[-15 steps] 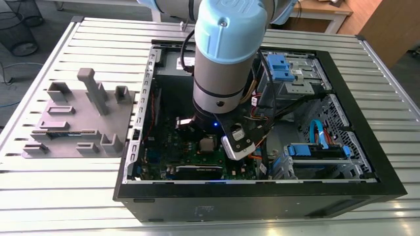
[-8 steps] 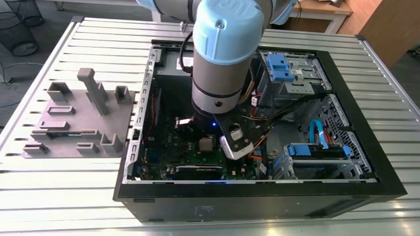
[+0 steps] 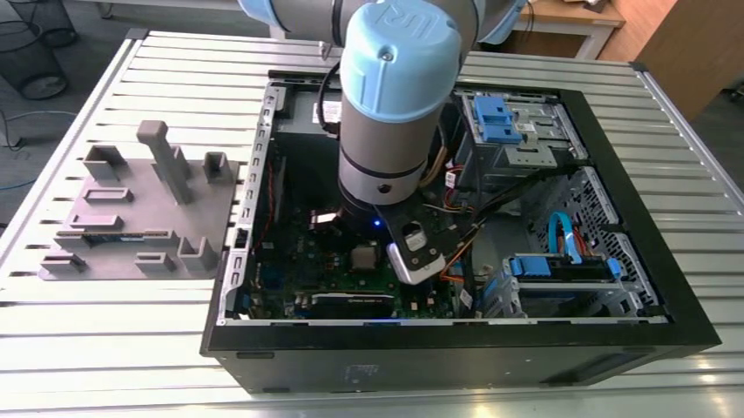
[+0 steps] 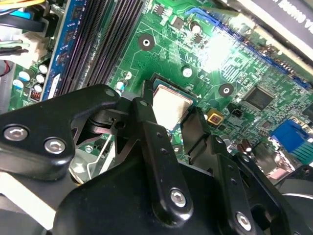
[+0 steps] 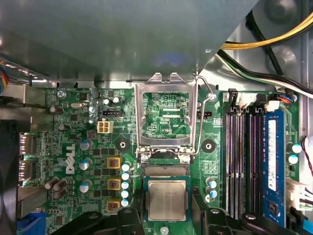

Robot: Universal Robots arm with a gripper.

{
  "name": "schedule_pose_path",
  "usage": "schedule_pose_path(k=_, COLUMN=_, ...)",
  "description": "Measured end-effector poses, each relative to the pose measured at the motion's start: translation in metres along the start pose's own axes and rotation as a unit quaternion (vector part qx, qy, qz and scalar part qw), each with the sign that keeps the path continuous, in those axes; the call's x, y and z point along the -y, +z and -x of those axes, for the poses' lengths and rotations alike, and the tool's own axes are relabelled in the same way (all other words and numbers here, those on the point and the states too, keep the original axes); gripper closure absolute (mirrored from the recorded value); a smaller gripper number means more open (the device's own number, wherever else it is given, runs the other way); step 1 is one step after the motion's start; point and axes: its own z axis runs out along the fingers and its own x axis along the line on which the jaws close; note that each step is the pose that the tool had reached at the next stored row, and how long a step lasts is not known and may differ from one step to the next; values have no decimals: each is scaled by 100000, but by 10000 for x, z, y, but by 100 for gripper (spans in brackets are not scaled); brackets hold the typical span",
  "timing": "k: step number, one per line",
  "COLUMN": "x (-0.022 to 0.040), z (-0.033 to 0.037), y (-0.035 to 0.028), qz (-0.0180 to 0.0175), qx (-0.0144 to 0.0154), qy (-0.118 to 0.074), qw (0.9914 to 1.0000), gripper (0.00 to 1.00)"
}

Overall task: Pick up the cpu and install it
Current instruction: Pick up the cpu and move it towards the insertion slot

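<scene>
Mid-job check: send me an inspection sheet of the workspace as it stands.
Surface: slatted metal table with an open PC case lying on it.
Job's things: cpu is held in the gripper at the socket; load plate is flipped open beside it.
Clutter: grey fixture tray on the table, at the exterior view's left of the case.
Grippers: gripper is down inside the case, right at the cpu.
Cables: blue cable near the drive bays; yellow and black wires by the board.
Surroundings: wire bin on the floor; wooden desk behind.
</scene>
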Motion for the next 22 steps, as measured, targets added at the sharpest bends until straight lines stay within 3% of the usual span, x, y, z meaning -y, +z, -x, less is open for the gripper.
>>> schedule_pose_path(k=22, x=-1, z=-10, y=63, qz=27, qx=5, qy=3, qw=100000, gripper=53)
